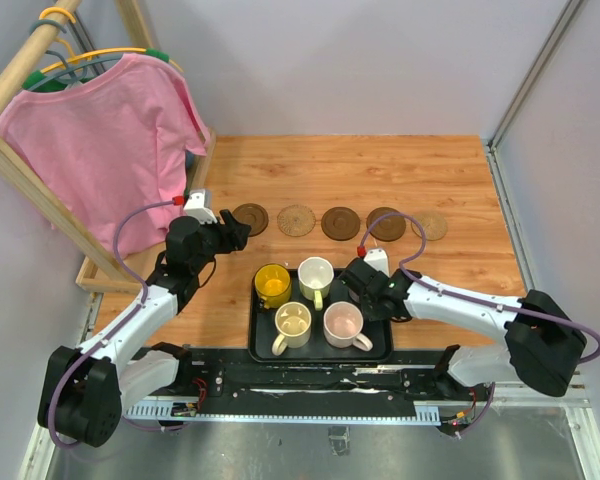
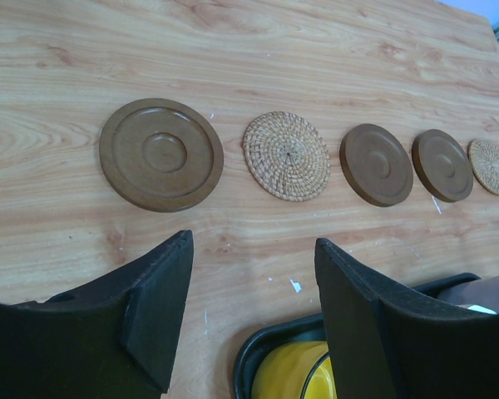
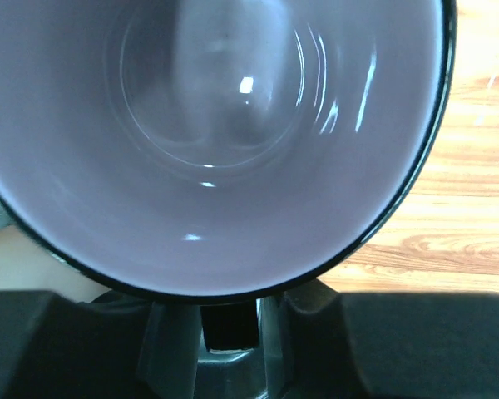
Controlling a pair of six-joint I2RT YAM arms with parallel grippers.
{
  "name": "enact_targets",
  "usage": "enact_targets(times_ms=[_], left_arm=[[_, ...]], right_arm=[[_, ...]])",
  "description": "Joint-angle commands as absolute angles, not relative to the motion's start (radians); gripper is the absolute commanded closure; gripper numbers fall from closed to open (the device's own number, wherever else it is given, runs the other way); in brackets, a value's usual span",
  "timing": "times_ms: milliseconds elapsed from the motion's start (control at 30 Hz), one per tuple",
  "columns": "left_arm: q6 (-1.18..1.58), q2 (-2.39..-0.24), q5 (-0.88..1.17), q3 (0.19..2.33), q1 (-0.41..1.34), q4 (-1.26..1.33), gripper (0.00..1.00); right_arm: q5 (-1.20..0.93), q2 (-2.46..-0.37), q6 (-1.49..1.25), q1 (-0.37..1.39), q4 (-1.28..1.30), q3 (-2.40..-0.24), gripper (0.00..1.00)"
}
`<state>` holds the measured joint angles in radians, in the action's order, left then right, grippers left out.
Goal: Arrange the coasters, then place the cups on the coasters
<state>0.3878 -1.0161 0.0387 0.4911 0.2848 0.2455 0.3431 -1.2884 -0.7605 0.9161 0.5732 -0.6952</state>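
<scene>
Five coasters lie in a row on the wooden table: dark brown [image 1: 250, 218], woven tan [image 1: 296, 219], dark brown [image 1: 341, 223], dark brown [image 1: 386, 223], woven tan [image 1: 430, 225]. A black tray [image 1: 262, 345] holds a yellow cup [image 1: 273, 285], a white cup [image 1: 315, 275], a cream cup [image 1: 293, 323] and a pink cup [image 1: 343, 323]. My left gripper [image 2: 254, 245] hangs open and empty between the leftmost coaster [image 2: 160, 154] and the yellow cup [image 2: 295, 374]. My right gripper [image 3: 229, 303] is at the tray's far right corner, fingers against the handle of the grey-purple cup [image 3: 216, 133].
A wooden clothes rack [image 1: 40, 200] with a pink shirt [image 1: 100, 130] stands at the left, its base frame [image 1: 105, 280] beside my left arm. Grey walls enclose the table at the back and along the right edge [image 1: 500, 200].
</scene>
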Motion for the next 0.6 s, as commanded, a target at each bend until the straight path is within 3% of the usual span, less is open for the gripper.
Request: enact_targets(times_ms=[0, 567], left_arm=[[0.385, -1.007, 0.039, 0.482, 0.292, 0.268, 0.36], [0.383, -1.016, 0.047, 0.483, 0.292, 0.267, 0.36]], right_arm=[[0.376, -1.312, -0.781, 0.935, 0.604, -0.686, 0.66], [0.431, -1.225, -0.799, 0.953, 0.575, -0.679, 0.63]])
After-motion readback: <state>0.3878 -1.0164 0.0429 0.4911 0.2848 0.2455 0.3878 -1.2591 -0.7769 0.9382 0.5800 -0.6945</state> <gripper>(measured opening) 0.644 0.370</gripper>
